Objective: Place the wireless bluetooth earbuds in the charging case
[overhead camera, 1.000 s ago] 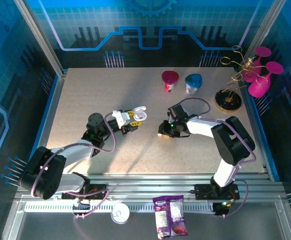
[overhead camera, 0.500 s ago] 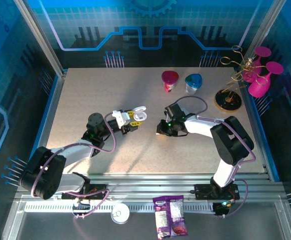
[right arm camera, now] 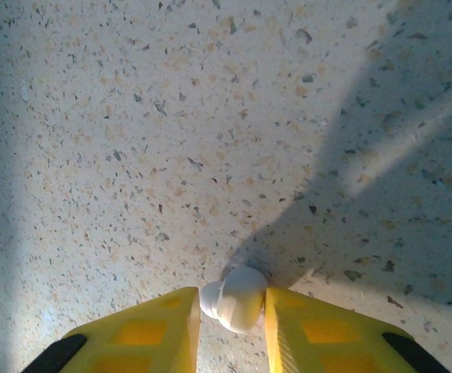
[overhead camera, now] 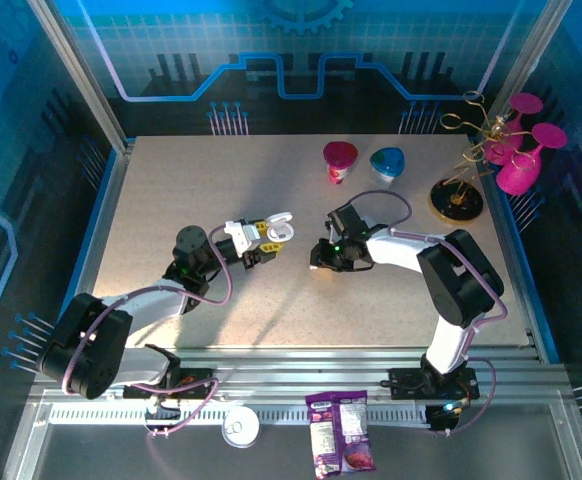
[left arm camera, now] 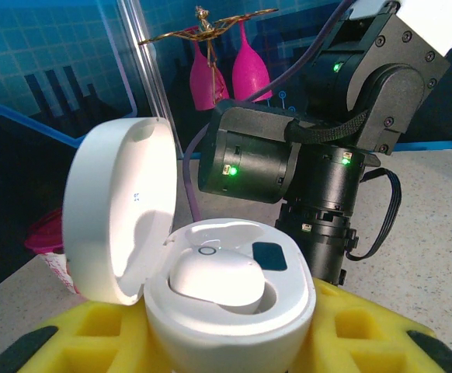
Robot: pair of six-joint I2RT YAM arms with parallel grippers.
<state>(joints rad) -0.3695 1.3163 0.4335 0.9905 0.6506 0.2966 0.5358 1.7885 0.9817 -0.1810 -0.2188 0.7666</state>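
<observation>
Earbud [right arm camera: 235,299] is clamped in my right gripper [overhead camera: 320,262]; the open case [left arm camera: 230,303], clamped by the left gripper [overhead camera: 267,240], lies to its left.

Speckled table [overhead camera: 171,180]: pink cup [overhead camera: 339,162], blue cup [overhead camera: 387,166], gold stand [overhead camera: 457,204].

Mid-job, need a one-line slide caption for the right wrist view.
Right gripper holds a small white earbud between its yellow fingers, with the speckled table behind it.

Open case [left arm camera: 230,311]: first earbud [left arm camera: 218,281] in, second earbud [right arm camera: 234,299] out.
The white pebble-shaped case sits upright in the left tool [left arm camera: 226,350], lid [left arm camera: 113,206] swung open; the second earbud, white, is pinched in the right tool [right arm camera: 232,326] near the tabletop [right arm camera: 133,116].
</observation>
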